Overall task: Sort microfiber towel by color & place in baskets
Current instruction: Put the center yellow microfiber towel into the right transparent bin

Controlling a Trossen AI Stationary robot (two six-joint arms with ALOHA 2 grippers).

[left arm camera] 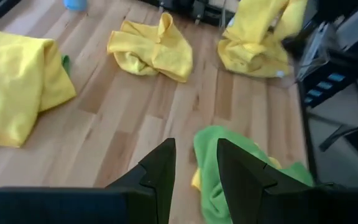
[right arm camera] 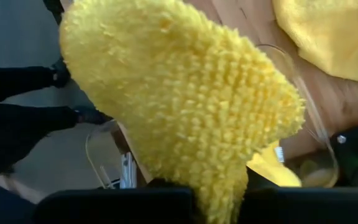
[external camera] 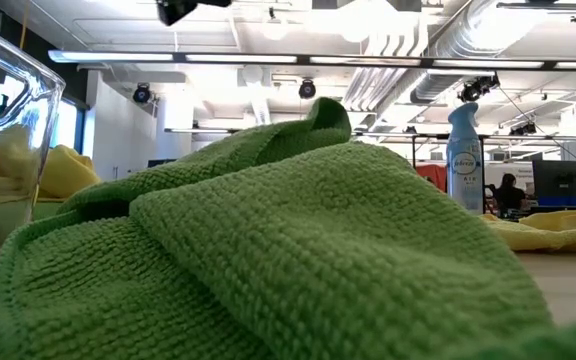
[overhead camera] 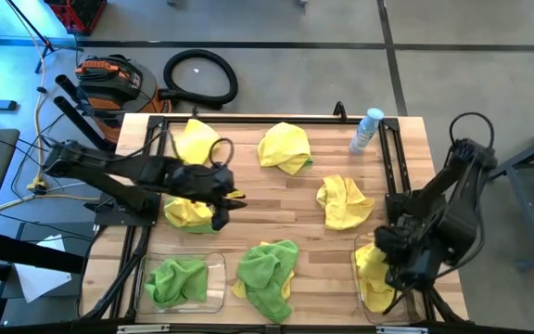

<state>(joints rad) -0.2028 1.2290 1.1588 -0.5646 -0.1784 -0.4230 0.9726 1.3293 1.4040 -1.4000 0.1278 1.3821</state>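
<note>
A yellow towel hangs from the right gripper, pinched shut, over the right basket, which already holds yellow. To do this well, lower until the cloth sits inside the walls, then let go. The left gripper, parted and empty, hovers mid-table. Only the wrist view shows the grip; overhead the arm hides it.

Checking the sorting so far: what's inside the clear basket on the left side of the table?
The left basket holds one crumpled green towel. Whether anything lies beneath that towel cannot be seen.
</note>
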